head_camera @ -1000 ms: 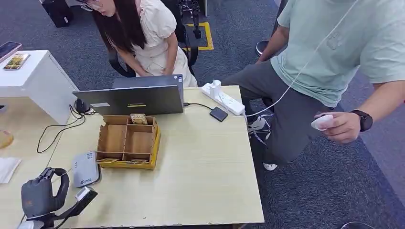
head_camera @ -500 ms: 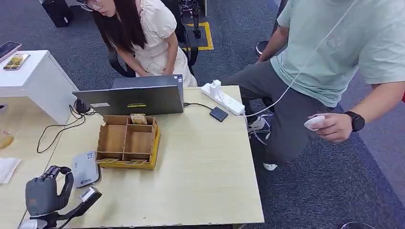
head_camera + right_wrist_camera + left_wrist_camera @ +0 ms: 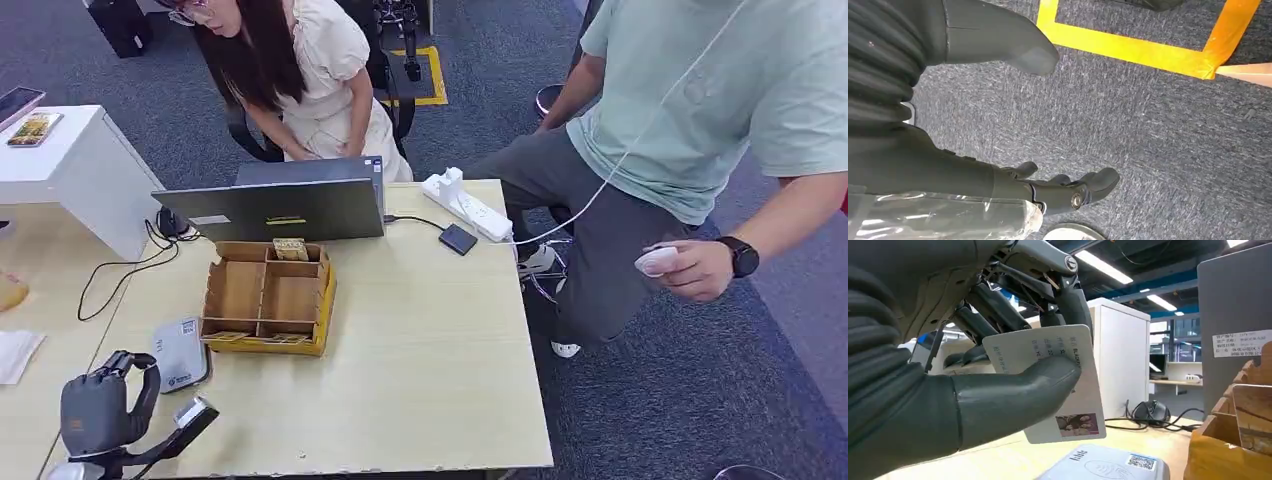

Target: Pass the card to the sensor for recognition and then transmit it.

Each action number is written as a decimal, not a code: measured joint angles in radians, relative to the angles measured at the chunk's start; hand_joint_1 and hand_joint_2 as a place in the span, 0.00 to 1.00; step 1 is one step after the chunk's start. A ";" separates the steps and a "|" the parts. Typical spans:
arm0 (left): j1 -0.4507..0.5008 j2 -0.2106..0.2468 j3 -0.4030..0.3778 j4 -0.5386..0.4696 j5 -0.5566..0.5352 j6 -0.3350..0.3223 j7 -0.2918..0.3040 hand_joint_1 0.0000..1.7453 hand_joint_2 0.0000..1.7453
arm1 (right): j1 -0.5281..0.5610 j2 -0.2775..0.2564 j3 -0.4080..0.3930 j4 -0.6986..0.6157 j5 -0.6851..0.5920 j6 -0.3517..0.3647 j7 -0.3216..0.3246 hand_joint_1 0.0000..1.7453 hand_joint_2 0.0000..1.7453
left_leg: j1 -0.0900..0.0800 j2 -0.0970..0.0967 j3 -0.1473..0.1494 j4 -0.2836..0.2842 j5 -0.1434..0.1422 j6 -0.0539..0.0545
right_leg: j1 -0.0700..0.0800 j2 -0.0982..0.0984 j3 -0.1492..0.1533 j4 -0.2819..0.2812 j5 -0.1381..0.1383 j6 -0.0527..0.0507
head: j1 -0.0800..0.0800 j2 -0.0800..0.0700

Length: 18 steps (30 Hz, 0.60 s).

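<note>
My left hand (image 3: 100, 415) hovers over the table's near left corner and pinches a white card (image 3: 192, 412) between thumb and fingers. In the left wrist view the card (image 3: 1068, 405) shows printed text and a small photo, with the thumb (image 3: 1013, 395) pressed across its face. The grey card sensor (image 3: 180, 352) lies flat on the table just beyond the hand, and its top (image 3: 1108, 467) sits right under the card's lower edge. My right hand (image 3: 1048, 165) hangs over grey carpet with its fingers apart and nothing in it.
A partitioned cardboard box (image 3: 267, 296) stands right of the sensor, a laptop (image 3: 272, 208) behind it. A power strip (image 3: 467, 208) and a small black device (image 3: 458, 239) lie at the back right. One person sits behind the laptop; another (image 3: 700, 120) sits right, holding a white object (image 3: 657, 261).
My left hand has drifted slightly right and toward the near edge with the card. The hand of the person at the right has moved a little left.
</note>
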 joint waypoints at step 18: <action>0.011 -0.053 0.000 0.003 -0.040 0.000 -0.051 1.00 1.00 | 0.000 0.001 -0.021 0.000 0.014 0.000 -0.001 0.00 1.00 | 0.000 0.000 0.000 0.000 0.000 0.001 | 0.000 0.000 0.000 0.000 0.000 0.000 | 0.000 0.000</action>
